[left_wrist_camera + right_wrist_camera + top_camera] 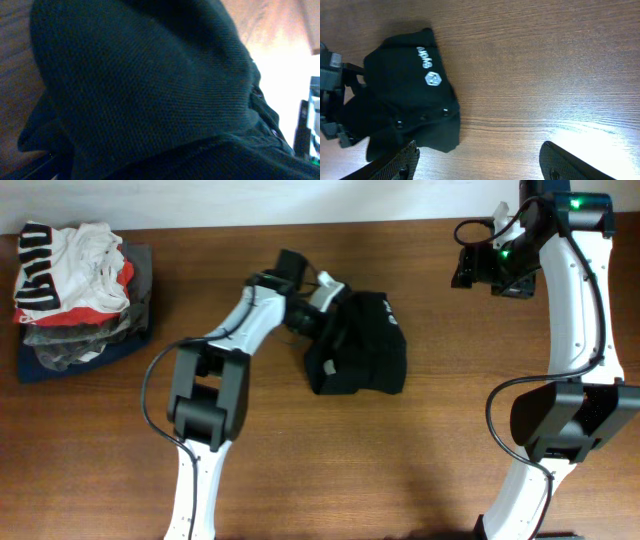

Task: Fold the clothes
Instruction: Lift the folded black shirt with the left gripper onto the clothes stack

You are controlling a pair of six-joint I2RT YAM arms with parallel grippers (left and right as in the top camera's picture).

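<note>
One black T-shirt (pixel 365 350) sits bunched at centre of table (pixel 450 440); left gripper (pixel 328 315) at its left edge, state unreadable under cloth; right gripper (pixel 479 156) spread, empty, well apart. Judgement: smooth it flat before folding.

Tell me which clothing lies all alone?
The crumpled black soft-fabric T-shirt in the middle; the others sit piled in a white, grey and navy stack far left.

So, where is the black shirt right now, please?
In the overhead view the shirt lies bunched in the middle of the table, at the left gripper, well right of the clothes pile.
</note>
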